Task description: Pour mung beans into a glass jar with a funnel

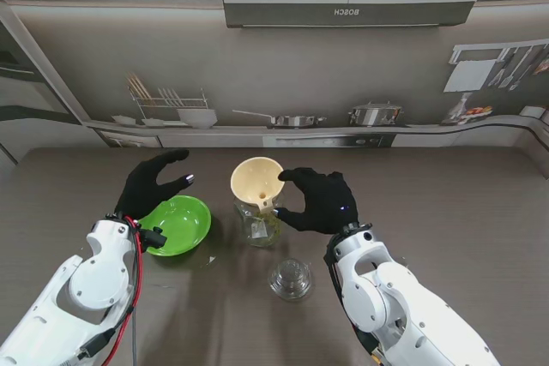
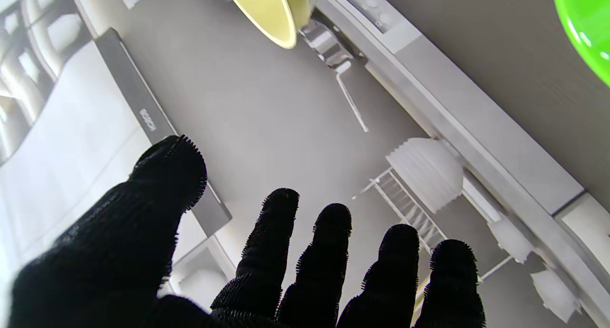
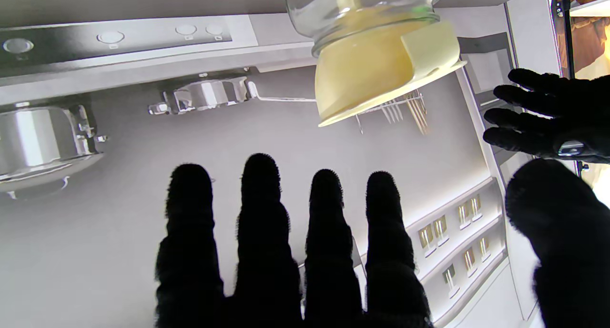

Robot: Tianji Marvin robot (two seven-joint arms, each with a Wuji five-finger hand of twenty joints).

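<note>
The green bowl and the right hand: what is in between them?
In the stand view, the jar with the funnel in it stands between the green bowl and the right hand.

The stand camera looked down from above the shoulders onto the surface point(image 1: 446, 212), facing the kitchen backdrop point(image 1: 283, 66), with both arms rising from its near corners. The left wrist camera sat close behind the left hand point(image 2: 267, 271), looking along its fingers toward that backdrop, its picture inverted. The right wrist camera likewise looked past the right hand point(image 3: 286, 251), inverted. All three views shared the funnel point(image 1: 256, 183) point(image 2: 271, 8) point(image 3: 381, 75); the jar point(image 1: 260, 227) point(image 3: 362, 8) showed in the stand and right wrist views, and possibly at the left wrist view's edge.
</note>
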